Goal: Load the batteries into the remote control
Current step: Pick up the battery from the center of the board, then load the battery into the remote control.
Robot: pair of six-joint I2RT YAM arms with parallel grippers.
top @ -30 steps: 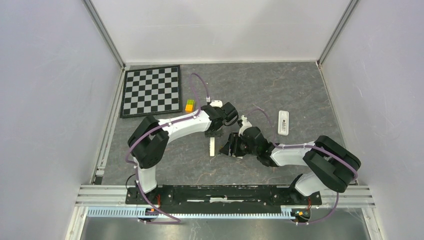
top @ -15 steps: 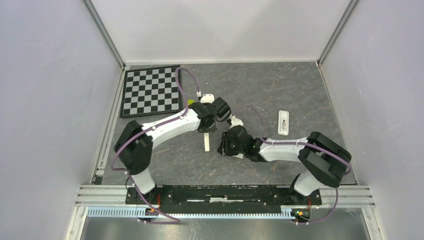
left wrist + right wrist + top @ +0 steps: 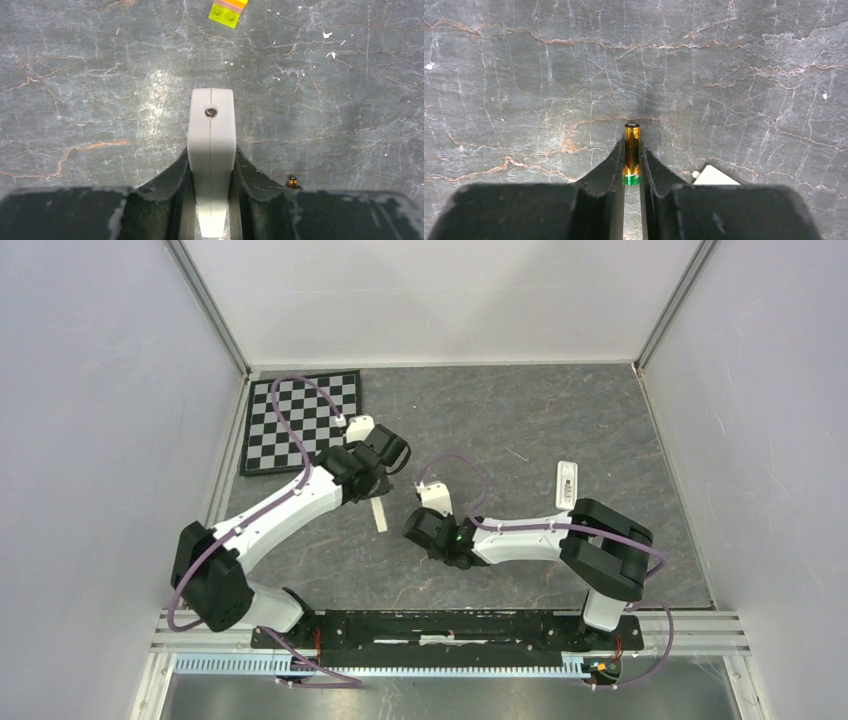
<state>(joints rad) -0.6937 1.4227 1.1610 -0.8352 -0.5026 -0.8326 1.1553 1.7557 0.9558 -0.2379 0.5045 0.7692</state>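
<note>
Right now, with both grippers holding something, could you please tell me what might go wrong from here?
1. The right gripper pinches the slim battery between narrow jaws; pushed into place, it may twist or slip out.
2. The left gripper holds the remote edge-on, a long end sticking out; pressing there could lever it loose.
3. A loose toy brick lies near the left gripper, which could knock it away.

Top camera, high behind the bases, looks down on the whole table point(image 3: 520, 420) from afar. Left wrist camera hugs the left claw point(image 3: 211, 162), staring close at the table past the clamped remote point(image 3: 211, 130), which the top view shares. Right wrist camera, just as close, looks past the right claw point(image 3: 631, 147) pinching a battery point(image 3: 632, 132)
</note>
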